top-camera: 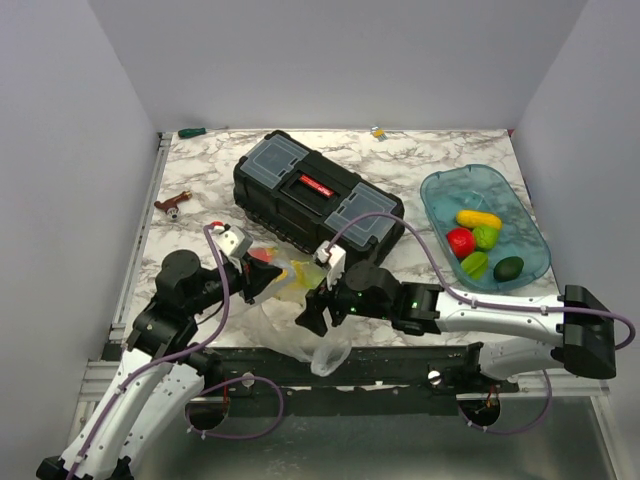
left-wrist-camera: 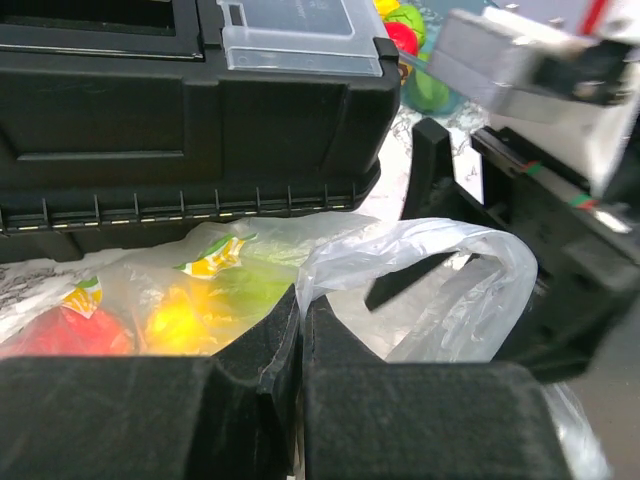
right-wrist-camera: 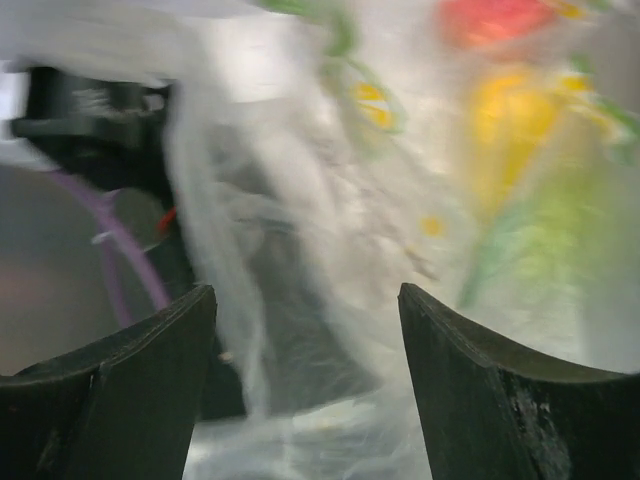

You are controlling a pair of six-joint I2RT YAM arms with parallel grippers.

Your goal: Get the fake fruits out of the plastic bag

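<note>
The clear plastic bag lies crumpled at the near table edge, in front of the black toolbox. My left gripper is shut on the bag's film, which is pinched between the closed jaws in the left wrist view. Fake fruits show through the film there: a red one, a yellow one and a green one. My right gripper is open at the bag's right side. In the right wrist view the film hangs between its spread fingers, blurred, with the fruits behind.
The black toolbox stands closed just behind the bag. A translucent blue tray at the right holds several fake fruits. A red-brown tool lies at the left; small objects sit at the back edge.
</note>
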